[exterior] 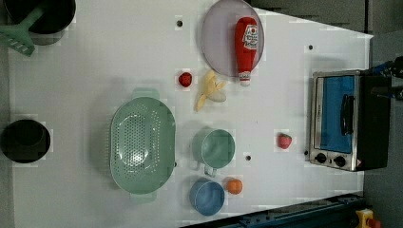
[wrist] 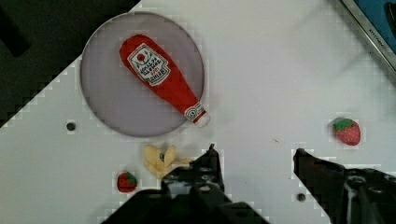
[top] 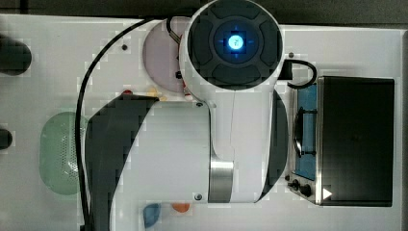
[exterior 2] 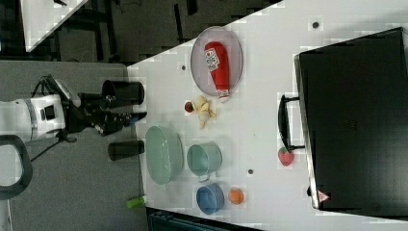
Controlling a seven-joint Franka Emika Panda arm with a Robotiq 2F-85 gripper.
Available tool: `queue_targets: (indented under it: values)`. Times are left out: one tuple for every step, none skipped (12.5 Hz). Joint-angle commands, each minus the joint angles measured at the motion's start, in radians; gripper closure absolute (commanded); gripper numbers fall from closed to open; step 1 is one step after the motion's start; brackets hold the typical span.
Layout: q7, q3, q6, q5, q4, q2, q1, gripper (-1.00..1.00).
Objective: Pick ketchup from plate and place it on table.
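the ketchup [exterior: 247,47] lies flat on the plate [exterior: 216,40], its pale cap end poking just past the rim onto the table [exterior: 109,61]. in the left view the plate sits at the far top of the tabletop, with the bottle along its right side. the wrist view shows the same bottle [wrist: 161,77] slanting across the plate [wrist: 105,100], label up, cap over the edge.

the gripper [wrist: 254,154] hangs above the table with its two dark fingers [wrist: 210,163] spread wide and nothing between them; bare white table shows through the gap. it is well apart from the ketchup and touches nothing. in the right view the gripper [exterior 2: 127,118] appears far out at the right view's left, on the end of the white arm [exterior 2: 33,118].

just beside the plate lies a peeled banana [exterior: 209,90], and next to that a small strawberry [exterior: 185,79]. a second strawberry [exterior: 284,141] sits near the toaster oven [exterior: 342,118], which stands at the left view's right. a green colander [exterior: 141,145] takes the middle of the table, with a green cup [exterior: 215,148] beside it, then a blue bowl [exterior: 207,196] and a small orange fruit [exterior: 234,186], possibly a tangerine. a dark pot [exterior: 24,141] and another dark pan holding a green spatula [exterior: 19,35] stand at the left view's left edge.
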Motion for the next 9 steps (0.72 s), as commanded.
queue_targets:
  values:
    - [0.031,0.042,-0.154,0.008,-0.065,-0.153,-0.093,-0.6]
    - [0.031,0.044,-0.152,0.008,-0.066,-0.145,-0.093,-0.82]
    - [0.03,0.045,-0.148,0.008,-0.067,-0.131,-0.091,-0.99]
    - [0.027,0.048,-0.139,0.008,-0.067,-0.11,-0.089,-1.0]
    - [0.016,0.052,-0.122,0.009,-0.067,-0.083,-0.086,-1.0]
    - [-0.006,0.059,-0.103,0.009,-0.067,-0.052,-0.086,-1.0]
    - [-0.029,0.066,-0.079,0.009,-0.067,-0.017,-0.085,-1.0]
    - [-0.051,0.072,-0.051,0.009,-0.066,0.019,-0.084,-1.0]
    - [-0.075,0.076,-0.02,0.009,-0.065,0.056,-0.08,-1.0]
